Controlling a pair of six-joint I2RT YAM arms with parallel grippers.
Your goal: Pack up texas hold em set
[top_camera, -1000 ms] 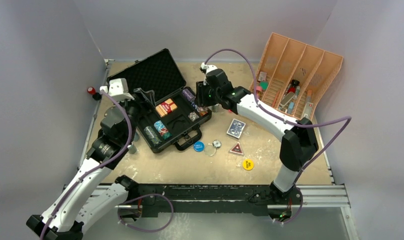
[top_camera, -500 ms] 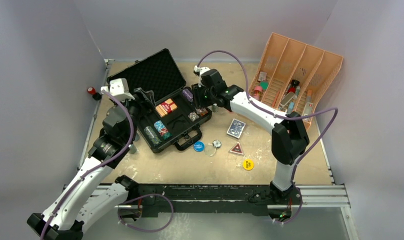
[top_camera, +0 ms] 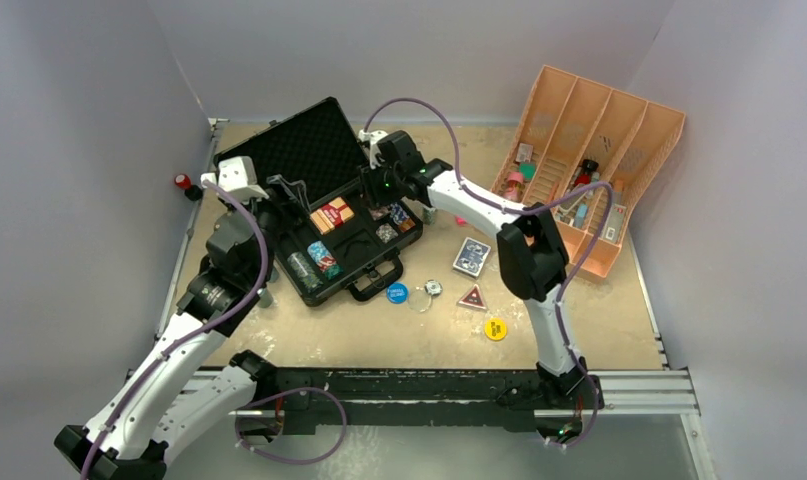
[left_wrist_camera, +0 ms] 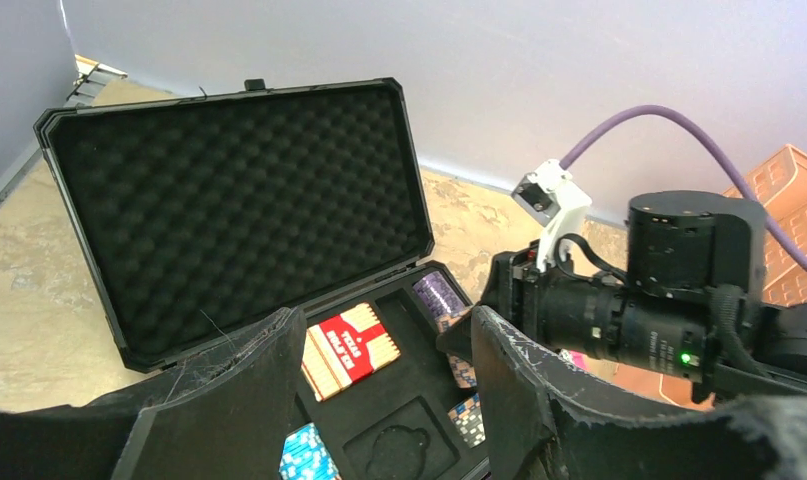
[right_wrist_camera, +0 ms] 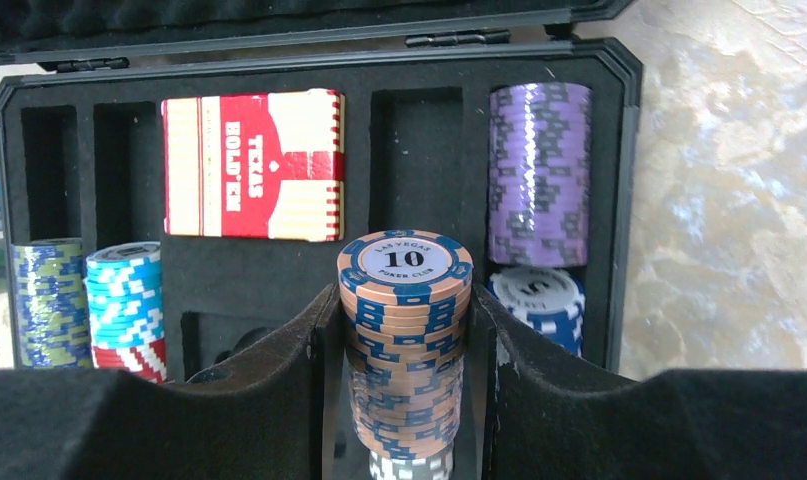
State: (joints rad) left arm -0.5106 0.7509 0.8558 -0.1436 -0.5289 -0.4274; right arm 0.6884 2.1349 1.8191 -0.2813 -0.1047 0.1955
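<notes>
Orange-and-blue chips point(right_wrist_camera: 406, 300) are pinched by the right gripper point(right_wrist_camera: 404, 350) over the right end of the case point(right_wrist_camera: 279, 68). The empty slot point(right_wrist_camera: 419, 150) lies just ahead, beside the purple stack point(right_wrist_camera: 539, 175). Left gripper point(left_wrist_camera: 384, 345) is spread, empty.

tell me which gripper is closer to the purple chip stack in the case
Right. The right gripper, holding an orange chip stack, sits just beside the purple chip stack over the case. The left gripper hangs open across the case, beyond the red deck.
</notes>
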